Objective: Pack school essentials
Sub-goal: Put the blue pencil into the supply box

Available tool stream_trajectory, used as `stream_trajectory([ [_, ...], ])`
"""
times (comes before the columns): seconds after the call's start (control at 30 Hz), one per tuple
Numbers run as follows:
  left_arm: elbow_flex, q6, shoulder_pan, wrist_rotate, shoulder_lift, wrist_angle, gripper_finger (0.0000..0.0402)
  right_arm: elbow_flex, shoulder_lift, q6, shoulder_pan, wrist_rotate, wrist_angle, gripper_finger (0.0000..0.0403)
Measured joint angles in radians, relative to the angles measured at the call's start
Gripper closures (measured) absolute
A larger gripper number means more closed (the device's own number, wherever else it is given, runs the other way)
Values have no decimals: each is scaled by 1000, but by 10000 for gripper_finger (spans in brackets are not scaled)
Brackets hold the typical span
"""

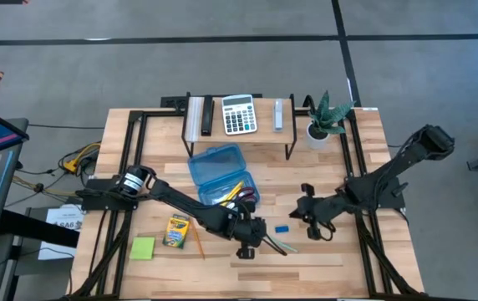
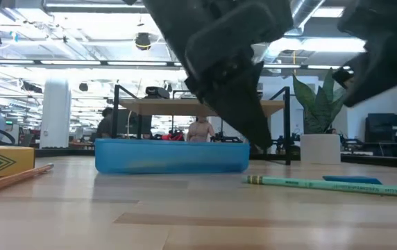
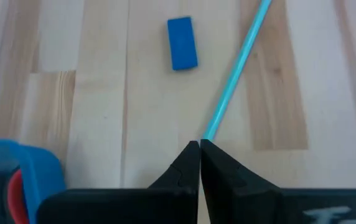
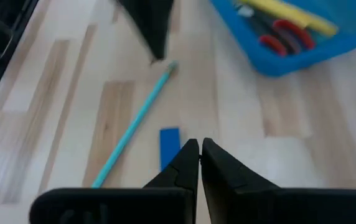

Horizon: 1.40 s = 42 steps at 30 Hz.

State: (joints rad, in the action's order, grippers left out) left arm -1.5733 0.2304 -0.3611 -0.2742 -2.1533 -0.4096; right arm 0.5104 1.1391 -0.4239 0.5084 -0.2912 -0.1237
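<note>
Nearest the low camera, at its left edge, sits a corner of the yellow-green crayon box [image 2: 1, 161] with an orange pencil [image 2: 14, 179] lying slantwise in front of it, and on the right the teal pen [image 2: 323, 184] stretches across the table [image 2: 198, 222]. Behind them stands the translucent blue plastic case [image 2: 172, 155], seen only as a low wall from this height. Looking down from above, the case [image 1: 222, 171] is open, with a yellow pencil [image 1: 232, 191] and the red-handled scissors [image 1: 246, 196] inside; the right wrist view shows both more plainly, the scissors [image 4: 287, 34] lying beside the yellow pencil [image 4: 290, 14]. The high view takes in the lime sticky-note pad [image 1: 143, 247] near the front left, the crayon box [image 1: 176, 230] beside it, the grey-white calculator [image 1: 239, 114] on the rear shelf and a potted plant [image 1: 326, 117].

Over the end of the pen [image 1: 274, 245] hangs the left gripper [image 1: 251, 234]; its wrist view shows the left gripper [image 3: 200, 149] with fingers pressed together, their tips right at the end of the pen [image 3: 234, 74] but not clamped on it. Off to one side lies the small blue eraser [image 3: 182, 42]. Just above the eraser [image 4: 169, 144] sits the right gripper [image 4: 199, 148], its fingers nearly together and holding nothing
</note>
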Motion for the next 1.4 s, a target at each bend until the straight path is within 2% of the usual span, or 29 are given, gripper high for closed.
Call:
stream_trajectory([
  [0.2,0,-34,0,37,13,-35,401,40,-1,20,-24,34,-10,365],
  [0.37,17,-96,-1,84,13,-30,390,69,73,-40,19,72,-11,365],
  [0.63,82,-195,3,93,13,-4,285,140,242,-156,131,85,-66,360],
  [0.73,97,-214,11,95,13,26,252,168,298,-160,162,102,-66,340],
  [0.83,106,-233,19,94,13,63,235,200,352,-160,173,113,-67,307],
  [0.97,106,-268,30,111,13,97,233,249,426,-168,175,113,-87,251],
  [1.17,103,-272,58,207,-22,100,237,297,531,-235,182,145,-181,179],
  [1.27,100,-271,65,230,-38,106,237,304,567,-277,185,151,-184,165],
  [1.4,99,-249,69,231,-59,108,237,307,589,-306,198,152,-211,171],
])
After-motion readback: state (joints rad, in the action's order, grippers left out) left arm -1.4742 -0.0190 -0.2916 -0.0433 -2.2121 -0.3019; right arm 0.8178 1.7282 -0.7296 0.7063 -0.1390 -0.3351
